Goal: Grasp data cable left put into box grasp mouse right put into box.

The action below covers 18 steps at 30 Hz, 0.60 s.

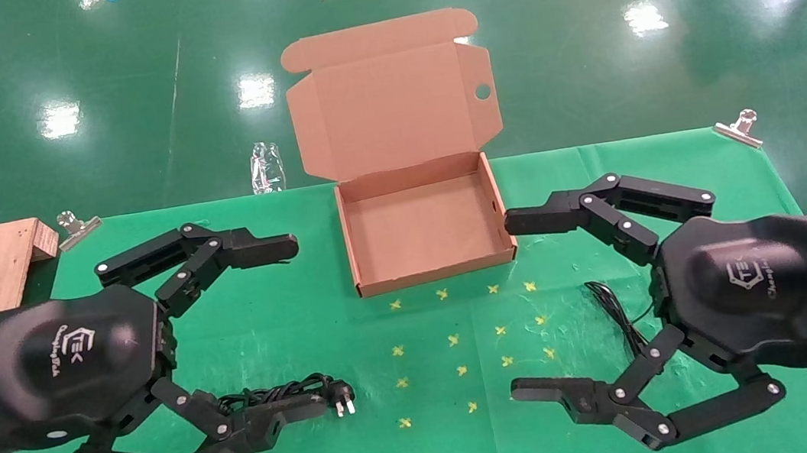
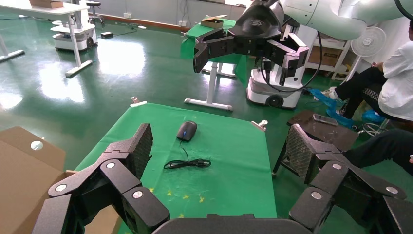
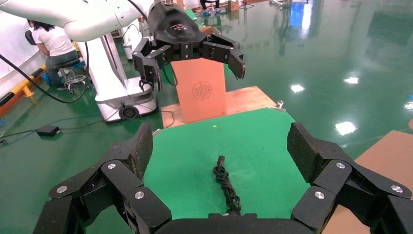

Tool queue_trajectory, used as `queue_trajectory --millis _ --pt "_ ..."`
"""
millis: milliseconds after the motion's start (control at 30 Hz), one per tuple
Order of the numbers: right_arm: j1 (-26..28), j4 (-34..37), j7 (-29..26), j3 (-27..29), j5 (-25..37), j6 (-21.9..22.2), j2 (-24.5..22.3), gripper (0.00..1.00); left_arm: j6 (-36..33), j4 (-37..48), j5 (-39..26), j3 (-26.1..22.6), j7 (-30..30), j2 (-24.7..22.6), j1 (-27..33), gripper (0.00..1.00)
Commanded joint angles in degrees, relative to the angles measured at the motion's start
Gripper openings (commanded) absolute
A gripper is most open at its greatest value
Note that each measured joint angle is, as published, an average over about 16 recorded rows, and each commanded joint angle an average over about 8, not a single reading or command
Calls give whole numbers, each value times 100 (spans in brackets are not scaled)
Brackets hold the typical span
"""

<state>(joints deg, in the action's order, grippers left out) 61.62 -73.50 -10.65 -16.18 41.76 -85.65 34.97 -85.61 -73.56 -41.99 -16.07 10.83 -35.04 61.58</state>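
The open brown cardboard box [image 1: 428,273] stands empty at the back middle of the green table, lid up. The data cable [image 1: 292,388], a black coil with a two-pin plug, lies front left, partly under my left gripper's lower finger; it also shows in the right wrist view [image 3: 225,183]. My left gripper [image 1: 293,328] hovers above it, open and empty. The mouse [image 2: 187,130] with its thin wire [image 2: 187,163] shows in the left wrist view; in the head view only the wire [image 1: 611,306] shows, the mouse is hidden under my right gripper [image 1: 525,305], which is open and empty.
Metal clips [image 1: 76,228] [image 1: 738,128] hold the cloth at the back corners. A wooden board [image 1: 6,252] lies at the left edge. Yellow cross marks [image 1: 456,339] dot the cloth in front of the box. A clear wrapper [image 1: 265,168] lies on the floor behind.
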Motion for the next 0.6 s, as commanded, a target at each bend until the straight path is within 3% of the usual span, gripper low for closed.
queue_trajectory --millis 33,600 --pt "0 0 0 0 0 0 0 100 0 0 0 0 0 0 0 100" --pt "0 0 0 0 0 0 0 100 0 0 0 0 0 0 0 100"
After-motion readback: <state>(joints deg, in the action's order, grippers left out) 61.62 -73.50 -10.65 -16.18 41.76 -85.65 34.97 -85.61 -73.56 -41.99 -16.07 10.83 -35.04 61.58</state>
